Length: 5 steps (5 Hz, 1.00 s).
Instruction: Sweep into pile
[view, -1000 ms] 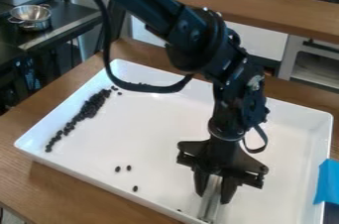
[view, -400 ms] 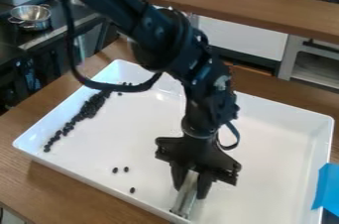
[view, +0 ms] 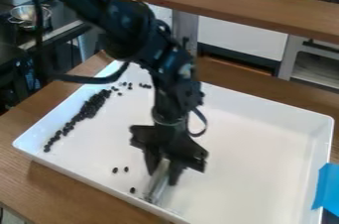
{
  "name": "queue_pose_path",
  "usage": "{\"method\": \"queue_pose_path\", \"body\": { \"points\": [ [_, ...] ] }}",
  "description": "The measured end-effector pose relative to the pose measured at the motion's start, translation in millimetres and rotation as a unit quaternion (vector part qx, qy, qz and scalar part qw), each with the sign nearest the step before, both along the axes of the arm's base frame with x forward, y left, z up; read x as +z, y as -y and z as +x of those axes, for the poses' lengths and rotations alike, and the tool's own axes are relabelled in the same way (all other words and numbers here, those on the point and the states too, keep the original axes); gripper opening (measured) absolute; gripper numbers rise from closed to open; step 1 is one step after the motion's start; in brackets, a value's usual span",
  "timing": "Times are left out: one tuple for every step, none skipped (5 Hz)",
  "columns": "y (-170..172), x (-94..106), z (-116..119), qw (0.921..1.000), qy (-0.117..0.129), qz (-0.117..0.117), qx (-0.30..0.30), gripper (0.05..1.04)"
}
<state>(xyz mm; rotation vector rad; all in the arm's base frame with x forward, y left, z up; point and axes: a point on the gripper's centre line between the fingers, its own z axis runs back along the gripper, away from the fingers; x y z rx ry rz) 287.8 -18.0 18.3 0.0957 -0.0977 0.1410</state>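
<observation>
My gripper [view: 163, 168] hangs low over the front-left part of the white tray [view: 261, 151], shut on a pale, partly see-through sweeping tool [view: 157, 186]. The tool's lower end is at or near the tray floor, close to the front wall. Just left of it lie several loose dark beans [view: 126, 169]. A dense band of dark beans [view: 89, 106] runs along the tray's left wall. More scattered beans [view: 145, 85] lie near the back-left corner, beside the arm.
The tray stands on a wooden table [view: 63, 191]. Blue tape [view: 327, 188] covers part of its right wall. A metal colander [view: 29, 15] sits on the dark counter at the back left. A raised wooden ledge [view: 245, 10] runs behind the tray.
The arm and gripper have moved left across the tray with the tool, closer to the loose beans at the front. Scattered beans at the back have come into view from behind the arm.
</observation>
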Motion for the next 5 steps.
{"method": "queue_pose_path", "body": {
  "points": [
    [-17,0.4,0,1.0,-0.002,0.006,0.002,0.376],
    [-44,2.0,-5,0.9999,-0.007,0.011,0.004,0.376],
    [-69,1.5,-8,0.9998,0.005,0.02,0.003,0.376],
    [-93,1.5,-9,0.9993,0.015,0.033,0.002,0.376],
    [-117,2.7,-11,0.9984,0.023,0.05,0.01,0.376]
  ]
}}
